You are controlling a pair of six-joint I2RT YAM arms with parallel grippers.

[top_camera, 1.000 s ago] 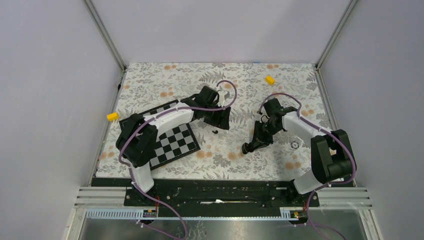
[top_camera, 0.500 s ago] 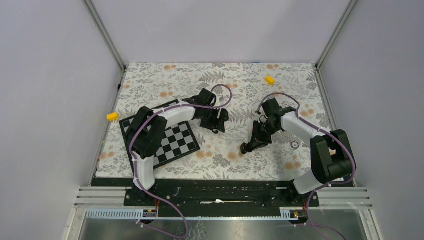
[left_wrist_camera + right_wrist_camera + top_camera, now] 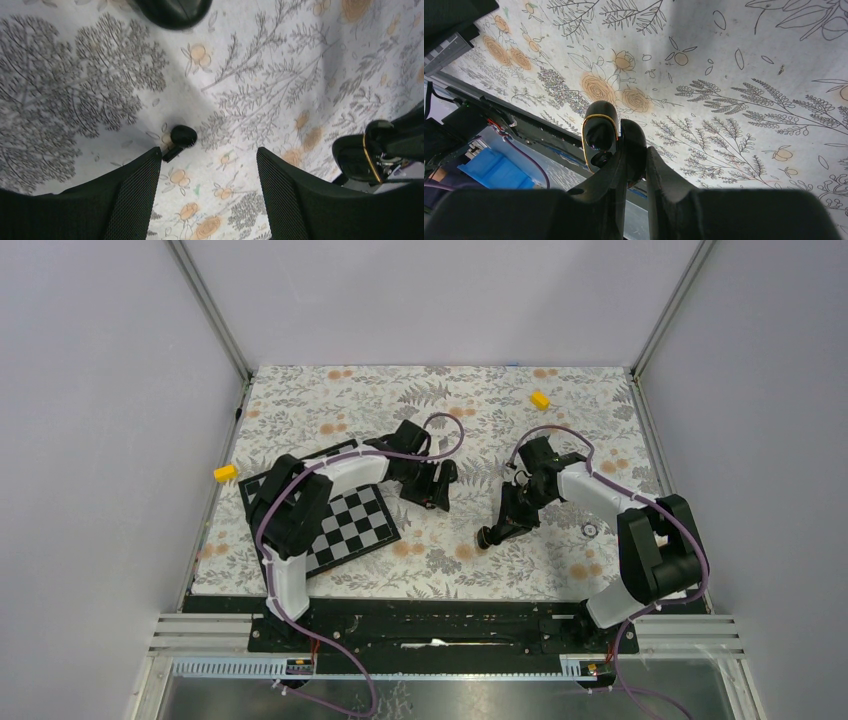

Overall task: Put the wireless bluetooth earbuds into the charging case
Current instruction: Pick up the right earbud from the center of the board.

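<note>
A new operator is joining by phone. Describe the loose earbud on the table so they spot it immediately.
Find the floral tablecloth, then the left gripper open over its middle. Just off one fingertip lies the earbud: a tiny black bud with a short stem, far smaller than the charging case in the right gripper.

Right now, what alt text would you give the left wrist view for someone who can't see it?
A tiny black earbud lies on the floral tablecloth, just ahead of the open left gripper and nearer the finger on the picture's left. At the right edge, a black charging case with a thin gold rim is partly in view.
</note>
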